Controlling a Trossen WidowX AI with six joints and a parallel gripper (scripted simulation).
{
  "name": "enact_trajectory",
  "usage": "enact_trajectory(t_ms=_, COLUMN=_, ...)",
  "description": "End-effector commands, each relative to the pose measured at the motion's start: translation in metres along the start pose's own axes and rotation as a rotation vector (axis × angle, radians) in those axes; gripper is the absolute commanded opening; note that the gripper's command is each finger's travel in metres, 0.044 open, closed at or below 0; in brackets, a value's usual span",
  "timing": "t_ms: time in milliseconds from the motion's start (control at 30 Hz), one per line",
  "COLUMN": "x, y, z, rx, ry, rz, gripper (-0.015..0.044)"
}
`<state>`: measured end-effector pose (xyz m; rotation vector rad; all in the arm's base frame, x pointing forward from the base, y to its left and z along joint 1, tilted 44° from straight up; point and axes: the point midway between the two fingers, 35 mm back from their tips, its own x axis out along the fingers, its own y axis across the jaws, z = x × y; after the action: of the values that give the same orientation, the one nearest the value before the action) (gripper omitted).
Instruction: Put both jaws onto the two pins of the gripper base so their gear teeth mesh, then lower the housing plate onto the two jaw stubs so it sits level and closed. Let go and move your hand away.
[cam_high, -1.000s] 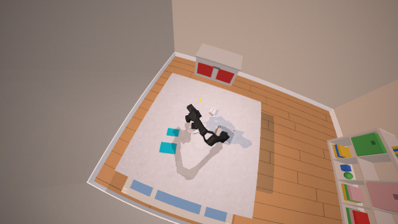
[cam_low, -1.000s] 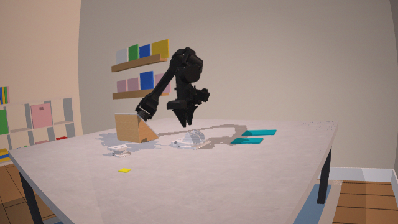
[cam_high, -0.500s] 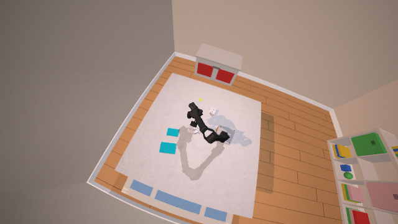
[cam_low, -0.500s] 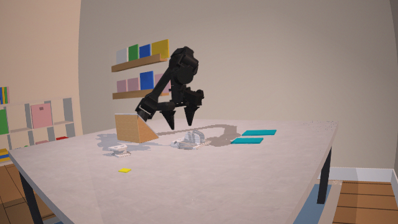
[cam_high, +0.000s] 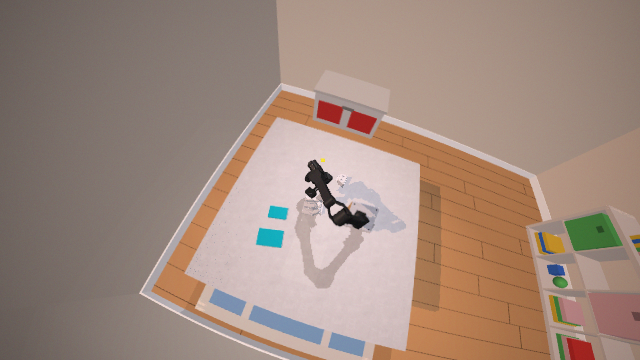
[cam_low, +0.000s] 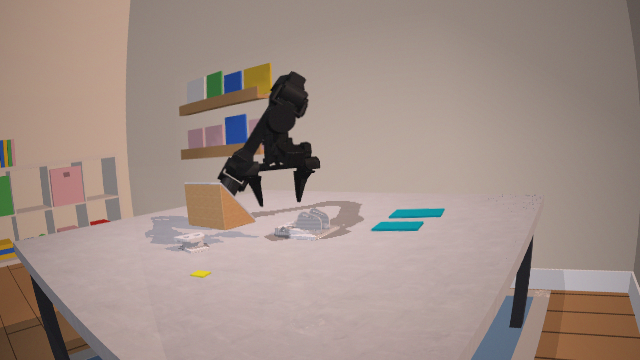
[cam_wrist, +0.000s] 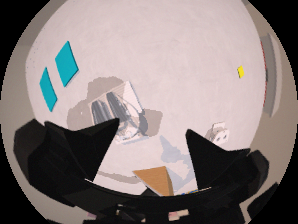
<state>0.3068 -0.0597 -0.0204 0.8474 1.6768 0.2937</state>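
Gripper base (cam_high: 311, 207) (cam_low: 312, 236) (cam_wrist: 131, 98): judged light, rigid; best gripped by plate edges, teeth spared.
Tool (cam_high: 312, 163) (cam_low: 280, 201) (cam_wrist: 153, 126): fingers spread wide, nothing held.

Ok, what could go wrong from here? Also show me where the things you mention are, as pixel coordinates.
The gripper (cam_high: 313, 164) (cam_low: 280, 203) (cam_wrist: 153, 126) is wide open above the table, holding nothing. The small white part (cam_high: 342, 180) (cam_low: 192, 241) (cam_wrist: 218, 134), likely the housing plate, lies apart from the larger white assembly (cam_high: 311, 207) (cam_low: 310, 225) (cam_wrist: 120, 112).

- Dropping low over the assembly, the widely spread fingers might clip its upright pieces.
- If the teeth aren't meshed, which I can't tell here, the plate may not sit level.
- A swing toward the small part might brush the wooden wedge (cam_low: 206, 206) (cam_wrist: 159, 179).
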Motion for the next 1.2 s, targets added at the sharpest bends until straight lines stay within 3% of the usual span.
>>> enact_trajectory(t_ms=0, x=-0.003, y=-0.008, z=0.001, rx=0.090, ry=-0.005, rz=-0.007, gripper=0.0440)
enact_trajectory(t_ms=1167, x=-0.014, y=-0.082, z=-0.002, rx=0.977, ry=-0.023, rz=-0.022, gripper=0.0440)
